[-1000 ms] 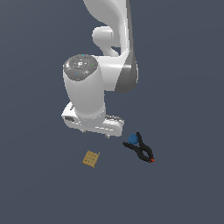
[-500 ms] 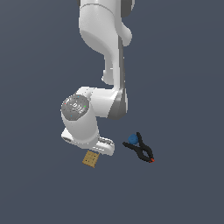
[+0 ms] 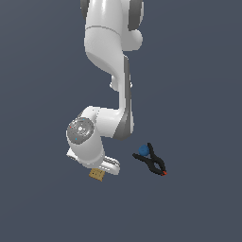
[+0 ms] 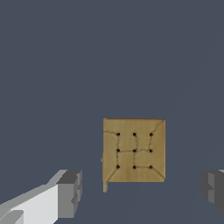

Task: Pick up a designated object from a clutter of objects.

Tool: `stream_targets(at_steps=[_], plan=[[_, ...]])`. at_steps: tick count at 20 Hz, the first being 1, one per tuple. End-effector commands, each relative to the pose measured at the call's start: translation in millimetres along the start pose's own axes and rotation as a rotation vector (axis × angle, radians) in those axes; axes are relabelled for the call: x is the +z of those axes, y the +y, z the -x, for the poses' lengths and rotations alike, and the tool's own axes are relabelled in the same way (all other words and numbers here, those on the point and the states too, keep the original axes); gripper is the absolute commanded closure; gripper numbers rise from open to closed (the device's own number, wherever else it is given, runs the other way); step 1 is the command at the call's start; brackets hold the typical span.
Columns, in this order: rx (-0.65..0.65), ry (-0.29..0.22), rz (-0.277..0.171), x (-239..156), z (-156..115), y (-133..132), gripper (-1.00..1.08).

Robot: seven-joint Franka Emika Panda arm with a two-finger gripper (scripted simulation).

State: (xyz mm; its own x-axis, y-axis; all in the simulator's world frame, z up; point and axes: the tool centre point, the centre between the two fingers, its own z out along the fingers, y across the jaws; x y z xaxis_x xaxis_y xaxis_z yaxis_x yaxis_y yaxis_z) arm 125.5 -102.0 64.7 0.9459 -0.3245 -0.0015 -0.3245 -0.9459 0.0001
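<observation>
Grey floor: black clamp [image 3: 152, 161] beside blue ball [image 3: 143, 150], wooden block apart

No readable text, label, brand or number on anything in either view.

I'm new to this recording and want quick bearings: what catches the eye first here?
The big white arm dominates the exterior view, bent low over the tan gridded square. In the wrist view that square lies between the open tool's fingers. To the exterior view's right lies a black clamp with red tips, a small blue ball beside it.
</observation>
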Motion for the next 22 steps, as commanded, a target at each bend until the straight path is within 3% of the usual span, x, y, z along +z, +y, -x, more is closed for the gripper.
stream_targets(at_steps=[1, 21, 22], plan=[[0.003, 0.001, 0.0, 3.5, -1.3, 0.6, -0.92], [0.004, 0.001, 0.0, 54.1, -1.4, 0.7, -0.92], [0.004, 0.001, 0.0, 54.1, -1.4, 0.7, 1.08]])
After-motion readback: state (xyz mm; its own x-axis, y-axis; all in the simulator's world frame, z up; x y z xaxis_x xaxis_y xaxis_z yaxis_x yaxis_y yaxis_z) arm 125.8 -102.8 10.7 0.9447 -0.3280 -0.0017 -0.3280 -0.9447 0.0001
